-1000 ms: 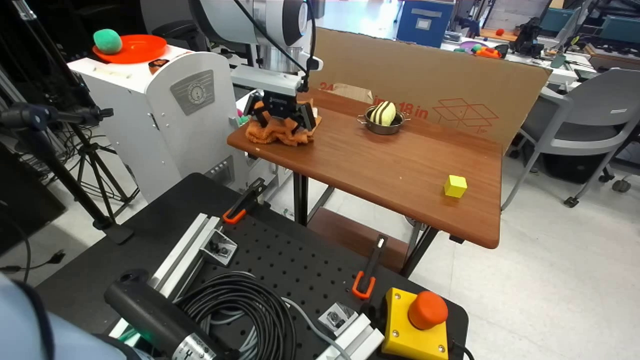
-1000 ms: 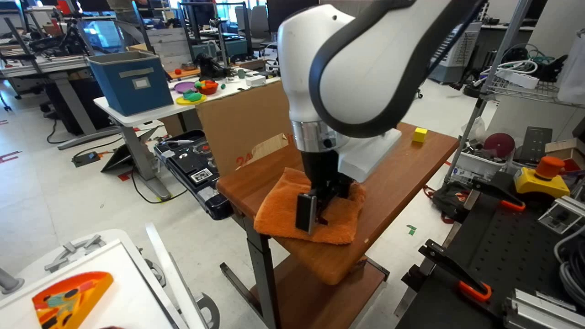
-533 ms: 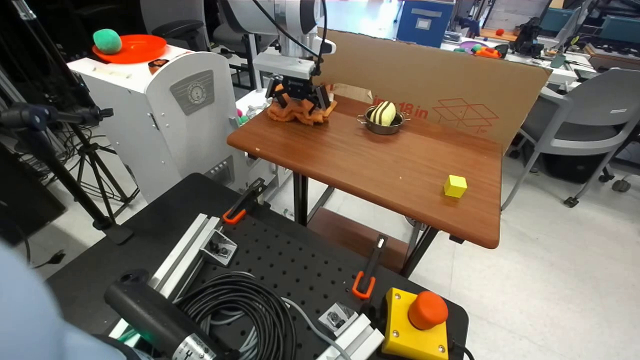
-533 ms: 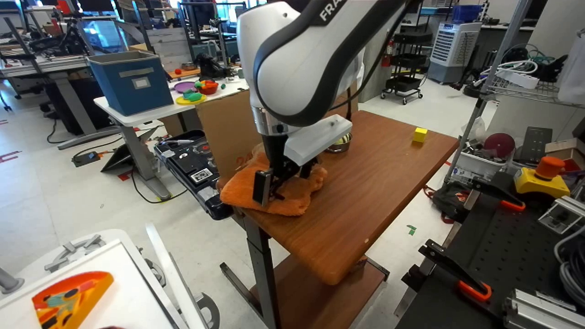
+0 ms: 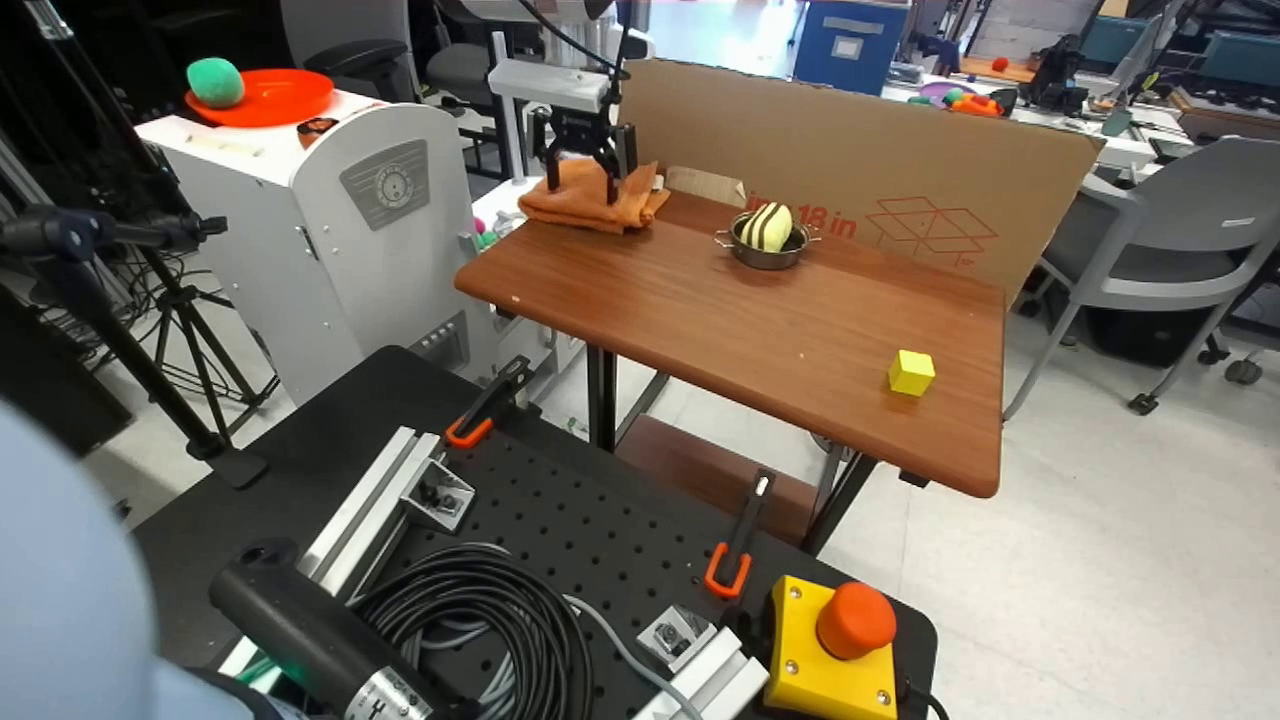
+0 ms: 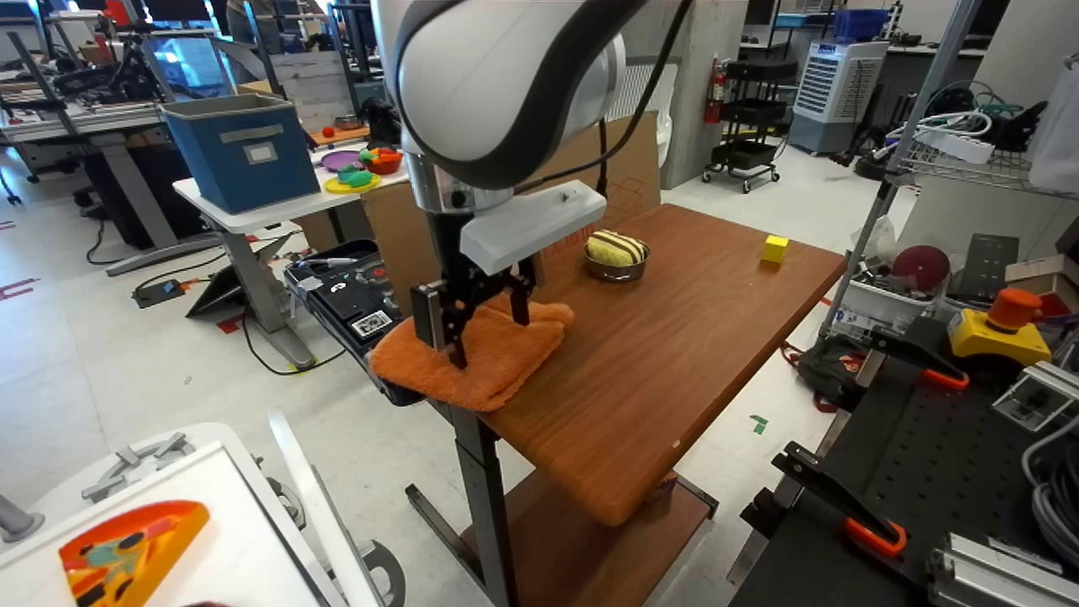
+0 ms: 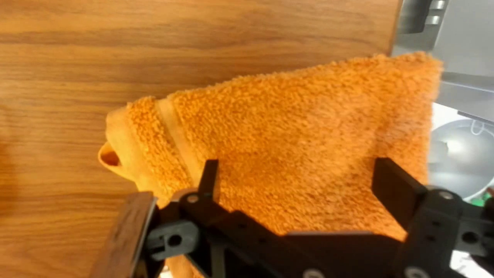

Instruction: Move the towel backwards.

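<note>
At one end of the wooden tabletop (image 5: 740, 325), orange folded towel (image 7: 297, 135) lies, one corner past the edge, under Robotiq gripper (image 6: 490, 343), jaws spread and empty, presumably to leave it there

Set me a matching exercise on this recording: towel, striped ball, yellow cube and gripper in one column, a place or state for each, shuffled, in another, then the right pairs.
1. towel
2. striped ball
3. yellow cube
4. gripper

A. sitting in a small metal bowl
B. open, jaws apart
C. reaching past an edge of the tabletop
D. directly on the tabletop, toward the end away from the towel

Pairs: 1-C, 2-A, 3-D, 4-B
</note>
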Robot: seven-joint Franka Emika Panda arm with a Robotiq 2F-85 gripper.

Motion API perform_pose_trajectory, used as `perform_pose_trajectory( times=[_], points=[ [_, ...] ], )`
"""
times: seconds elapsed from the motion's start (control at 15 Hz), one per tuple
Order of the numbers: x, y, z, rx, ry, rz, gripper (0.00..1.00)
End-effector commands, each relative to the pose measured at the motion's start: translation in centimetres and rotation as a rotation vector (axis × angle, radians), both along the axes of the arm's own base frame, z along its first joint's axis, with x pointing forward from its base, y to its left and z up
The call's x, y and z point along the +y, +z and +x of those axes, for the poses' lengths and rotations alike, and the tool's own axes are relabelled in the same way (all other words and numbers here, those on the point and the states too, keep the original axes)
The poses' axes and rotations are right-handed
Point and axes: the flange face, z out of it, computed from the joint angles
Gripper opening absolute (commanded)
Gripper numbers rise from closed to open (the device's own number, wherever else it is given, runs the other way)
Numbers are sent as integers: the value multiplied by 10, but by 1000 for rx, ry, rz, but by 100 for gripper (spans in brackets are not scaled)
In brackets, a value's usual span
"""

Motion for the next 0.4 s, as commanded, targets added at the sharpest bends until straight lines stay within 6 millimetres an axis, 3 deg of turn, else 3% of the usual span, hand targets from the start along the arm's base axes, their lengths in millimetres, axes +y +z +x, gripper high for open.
perform_pose_trajectory(
  times=[0.0,0.07,0.13,0.2,0.33],
  points=[
    [8,51,-9,-45,-51,17,100],
    [7,65,-13,-47,-100,25,100],
    [11,38,0,-45,-43,19,100],
    [11,49,0,-56,-48,23,100],
    [11,47,-1,-54,-48,22,100]
  ],
)
